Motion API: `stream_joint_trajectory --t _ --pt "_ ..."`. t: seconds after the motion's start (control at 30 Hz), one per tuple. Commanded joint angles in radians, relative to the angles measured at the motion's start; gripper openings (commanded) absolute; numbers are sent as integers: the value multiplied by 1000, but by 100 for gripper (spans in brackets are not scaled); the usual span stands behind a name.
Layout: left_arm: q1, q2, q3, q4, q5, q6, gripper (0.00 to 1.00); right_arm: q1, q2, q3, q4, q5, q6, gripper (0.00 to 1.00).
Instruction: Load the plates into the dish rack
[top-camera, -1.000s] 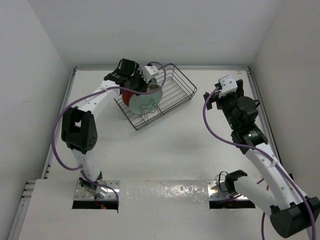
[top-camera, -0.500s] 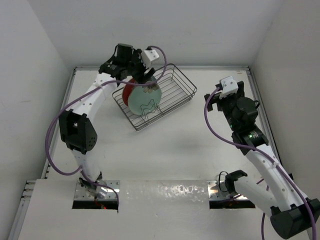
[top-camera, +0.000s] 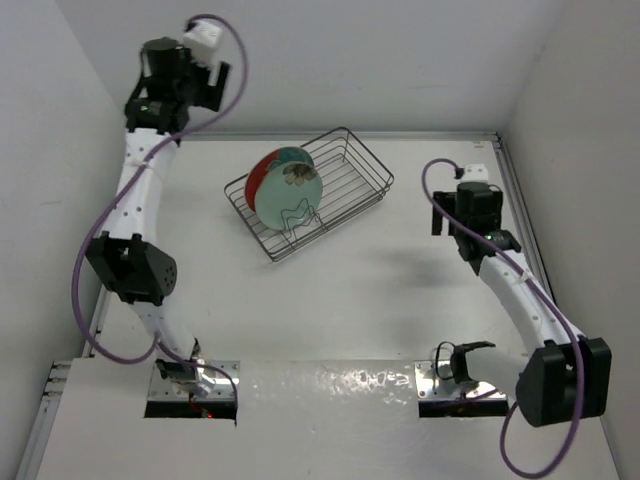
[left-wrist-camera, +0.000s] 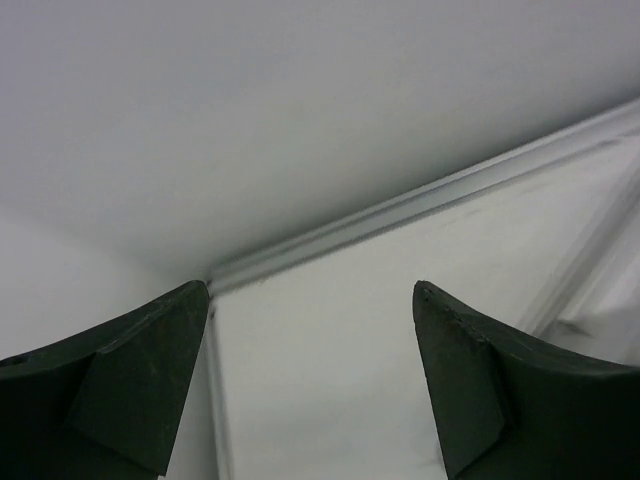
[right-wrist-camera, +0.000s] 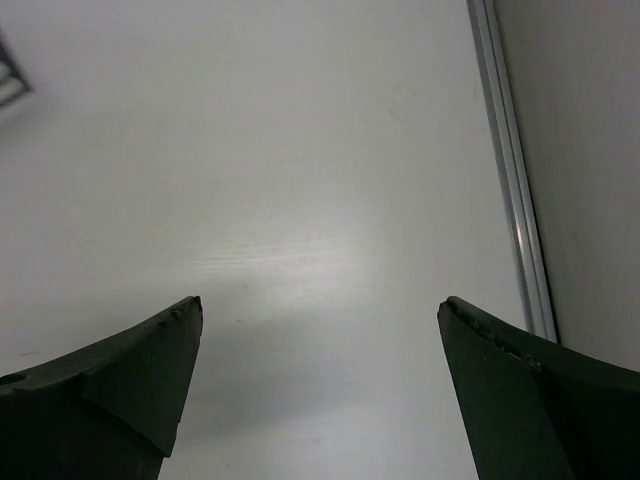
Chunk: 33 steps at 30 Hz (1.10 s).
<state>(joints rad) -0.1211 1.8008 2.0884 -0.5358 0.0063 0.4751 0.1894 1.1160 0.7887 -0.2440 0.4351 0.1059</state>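
From above, the left claw (top-camera: 150, 95) hangs spread and empty, high and well to the left of the dish rack (top-camera: 350, 185), close to the back wall (top-camera: 350, 60). A second ago it was pressed onto the mint plate (top-camera: 290, 195) at the rack's left end; it has since let go and lifted clear. Both plates now stand on edge in the rack's left end. The red plate (top-camera: 260, 172) is tucked behind and touching the mint one, and no claw touches either. With 2 of 2 plates seated, the loading looks finished. The right claw (top-camera: 465, 215), also spread and holding nothing, has dropped lower, well to the right of the rack over bare counter (top-camera: 350, 300).

The left wrist view shows 2 dark fingers wide apart with nothing between them. Beyond them is only the corner where counter meets wall, far left of the rack. There is little room left that way, so any retreat is best made back toward the arm's base.

In the right wrist view the fingers are equally wide over open counter. A sliver of wire, probably the rack, shows at the upper left, and the side rail (right-wrist-camera: 510, 180) runs close on the side away from the rack. The open room lies between.
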Motion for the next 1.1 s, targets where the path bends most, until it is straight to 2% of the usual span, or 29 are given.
stream_joint_trajectory --t 0.0,0.03,0.13,0.2,0.33,0.4,0.7,1.07 --pt "210 64 -49 -52 -158 -180 80 -155 14 3 -107 -129 155 99" --pt "278 83 -92 -53 -160 -228 80 -185 19 -11 -106 -147 152 99" --pt "377 88 -201 -76 -94 -279 76 -186 30 -46 -104 -69 166 99" --pt "405 51 -333 -44 -54 -279 76 -186 36 -46 -104 -23 199 99" --pt "405 -26 -546 82 -103 -263 76 -186 44 -25 -98 -9 258 99" --pt "406 -40 -602 99 -98 -262 76 -186 47 -23 -86 7 267 99" --pt "405 -75 -731 120 -89 -260 75 -186 7 -22 -46 70 338 99" --pt "405 -70 -692 112 -42 -293 75 -186 -108 -74 46 154 296 99"
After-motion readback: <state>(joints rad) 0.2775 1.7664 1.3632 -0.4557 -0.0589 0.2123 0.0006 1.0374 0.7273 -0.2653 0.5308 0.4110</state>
